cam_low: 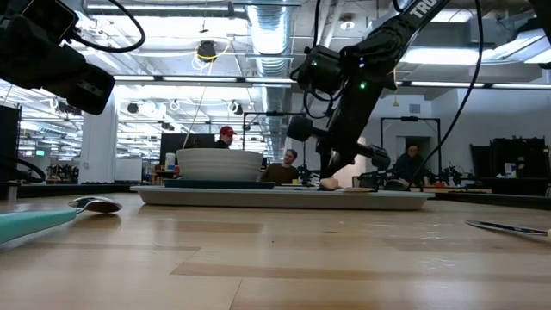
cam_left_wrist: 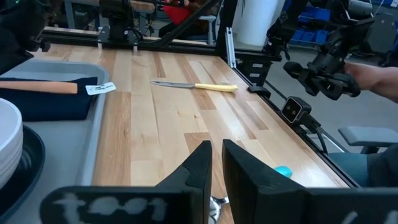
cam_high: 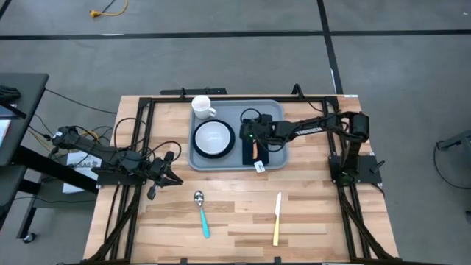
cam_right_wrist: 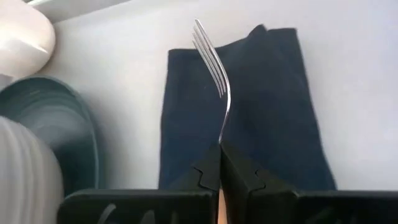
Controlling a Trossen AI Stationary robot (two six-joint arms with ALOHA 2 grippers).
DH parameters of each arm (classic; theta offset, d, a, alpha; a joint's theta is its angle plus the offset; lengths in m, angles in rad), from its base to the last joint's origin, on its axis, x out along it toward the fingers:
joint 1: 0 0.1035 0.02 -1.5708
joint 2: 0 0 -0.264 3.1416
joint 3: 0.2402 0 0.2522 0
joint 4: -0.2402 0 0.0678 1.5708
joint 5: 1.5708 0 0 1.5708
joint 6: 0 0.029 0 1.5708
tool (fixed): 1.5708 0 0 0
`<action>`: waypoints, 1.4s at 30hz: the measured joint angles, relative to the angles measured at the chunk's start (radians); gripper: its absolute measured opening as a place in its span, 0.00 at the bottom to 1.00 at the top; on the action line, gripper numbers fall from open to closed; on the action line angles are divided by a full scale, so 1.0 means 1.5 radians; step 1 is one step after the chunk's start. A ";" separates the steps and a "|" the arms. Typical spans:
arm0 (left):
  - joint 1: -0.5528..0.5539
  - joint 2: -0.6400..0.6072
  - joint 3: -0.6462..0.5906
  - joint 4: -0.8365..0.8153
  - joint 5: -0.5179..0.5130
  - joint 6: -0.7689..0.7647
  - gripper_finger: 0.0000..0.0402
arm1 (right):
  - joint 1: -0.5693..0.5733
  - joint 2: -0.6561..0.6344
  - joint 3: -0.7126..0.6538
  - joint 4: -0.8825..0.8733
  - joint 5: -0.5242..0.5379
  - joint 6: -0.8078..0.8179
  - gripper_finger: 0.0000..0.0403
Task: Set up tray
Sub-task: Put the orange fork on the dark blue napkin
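The tray (cam_high: 237, 163) lies at the far middle of the worktop (cam_high: 316, 213), carrying a plate (cam_high: 213, 152), bowl (cam_high: 214, 135), mug (cam_high: 202, 107) and napkin (cam_high: 266, 153). The right claw (cam_right_wrist: 220, 149) hangs over the napkin, clamped on a fork (cam_right_wrist: 213, 68). The left claw (cam_high: 173, 179), nearly closed and empty, waits beside the tray's left edge, near a spoon (cam_high: 201, 211).
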 joint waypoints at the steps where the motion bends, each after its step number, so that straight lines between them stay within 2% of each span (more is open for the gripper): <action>1: 0.000 0.000 0.000 0.000 0.000 -0.001 0.06 | -0.001 0.000 0.000 0.002 -0.002 0.000 0.00; 13: 0.000 0.000 0.000 0.000 0.000 -0.002 0.06 | 0.000 0.000 0.000 0.002 -0.034 0.018 0.00; 23: 0.000 0.000 0.000 0.000 0.000 -0.004 0.06 | 0.000 0.000 -0.018 0.006 -0.026 0.043 0.00; 42: 0.000 0.000 0.000 0.000 0.000 -0.004 0.06 | -0.001 0.000 -0.018 0.037 -0.036 0.018 0.00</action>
